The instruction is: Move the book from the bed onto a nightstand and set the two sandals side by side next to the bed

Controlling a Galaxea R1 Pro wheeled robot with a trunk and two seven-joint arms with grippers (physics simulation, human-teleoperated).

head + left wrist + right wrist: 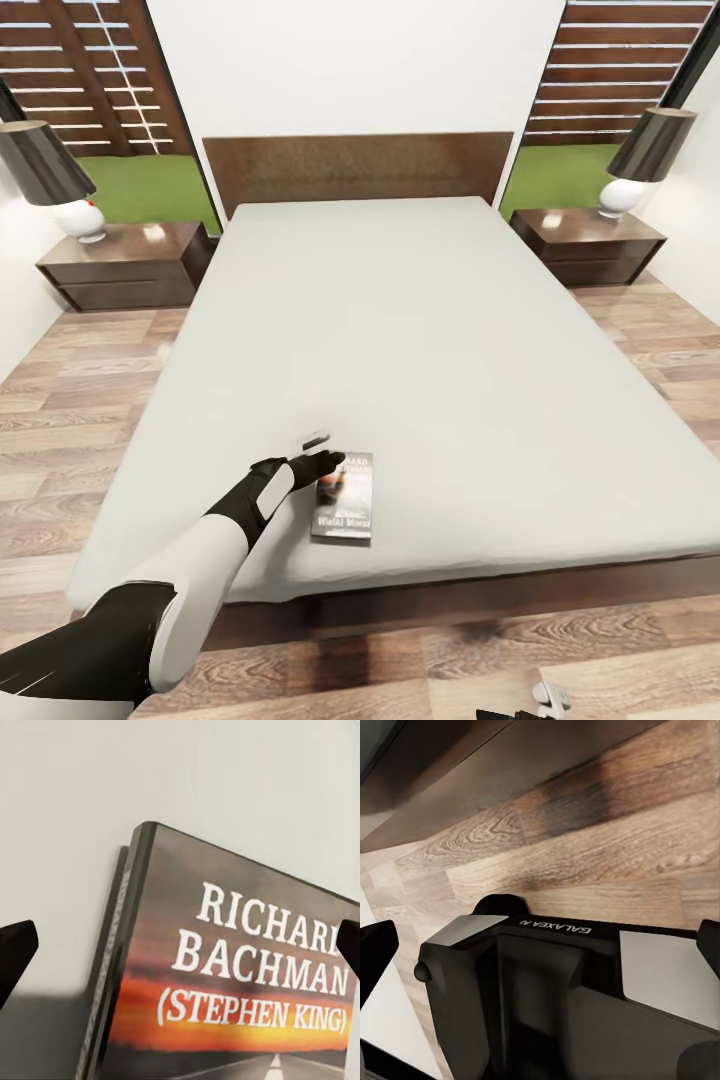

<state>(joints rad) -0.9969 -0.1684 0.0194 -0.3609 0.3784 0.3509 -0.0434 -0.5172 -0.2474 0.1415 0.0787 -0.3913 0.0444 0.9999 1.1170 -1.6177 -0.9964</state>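
Left claw (322,452) lowered over top edge of book (343,497), fingertips (16,952) spread apart astride cover, nothing clamped; judged pre-grasp. Book lying flat on bed (420,330) near foot edge. Counted: one book, two nightstands (125,264) (590,243), two lamps. Right claw (540,967): open and empty.

The bed (400,330) has a smooth, matt pale grey mattress that looks like plain cloth, set in a dark brown wood frame with a grained headboard (358,165). Near the foot edge, the book (345,497) shows a glossy printed paper cover. The floor (70,400) is wood plank with visible grain and a soft sheen. Both nightstands (125,262) are polished dark wood.
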